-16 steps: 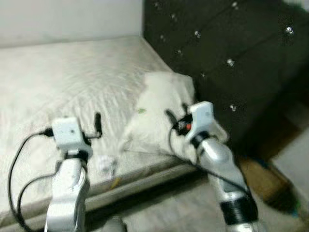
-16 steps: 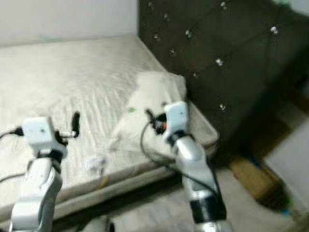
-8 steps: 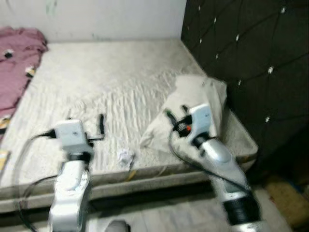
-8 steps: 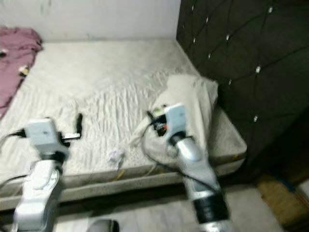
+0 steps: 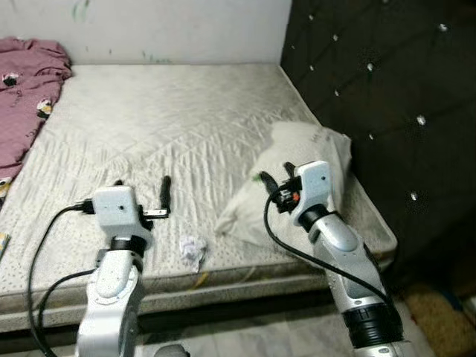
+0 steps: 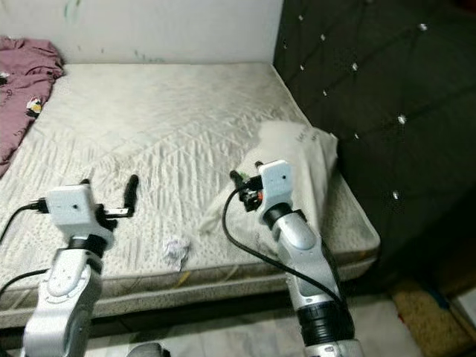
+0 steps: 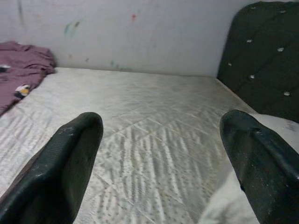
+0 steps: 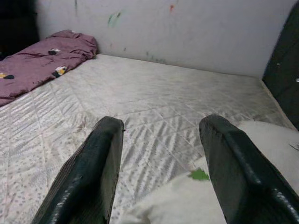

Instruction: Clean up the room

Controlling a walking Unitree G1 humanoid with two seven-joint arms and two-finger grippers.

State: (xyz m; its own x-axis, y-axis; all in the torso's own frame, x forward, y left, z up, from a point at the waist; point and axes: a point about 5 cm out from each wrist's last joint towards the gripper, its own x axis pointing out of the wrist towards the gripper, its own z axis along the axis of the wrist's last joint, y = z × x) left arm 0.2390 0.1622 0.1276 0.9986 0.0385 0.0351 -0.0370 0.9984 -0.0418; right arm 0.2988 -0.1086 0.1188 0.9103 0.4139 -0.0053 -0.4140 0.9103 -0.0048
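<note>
A white pillow (image 5: 301,149) lies on the bare mattress (image 5: 171,111) against the dark headboard. A small crumpled white paper (image 5: 193,251) sits near the mattress's front edge. A maroon blanket (image 5: 26,89) is bunched at the far left. My right gripper (image 5: 277,173) hangs open over the pillow's left side; in its wrist view the pillow (image 8: 252,140) with a green tag (image 8: 200,175) lies under the fingers (image 8: 105,158). My left gripper (image 5: 141,190) is open above the mattress, up and left of the paper, with nothing between its fingers (image 7: 74,154).
A dark tufted headboard (image 5: 387,89) stands along the right of the bed, a white wall (image 5: 171,30) behind it. A brown mat (image 5: 439,316) lies on the floor at the lower right. A small yellow scrap (image 5: 201,279) rests on the mattress's front edge.
The whole picture has shifted and sharpened as the camera swung left, bringing the maroon blanket into view. Both arms have shifted a little, grippers still open.
</note>
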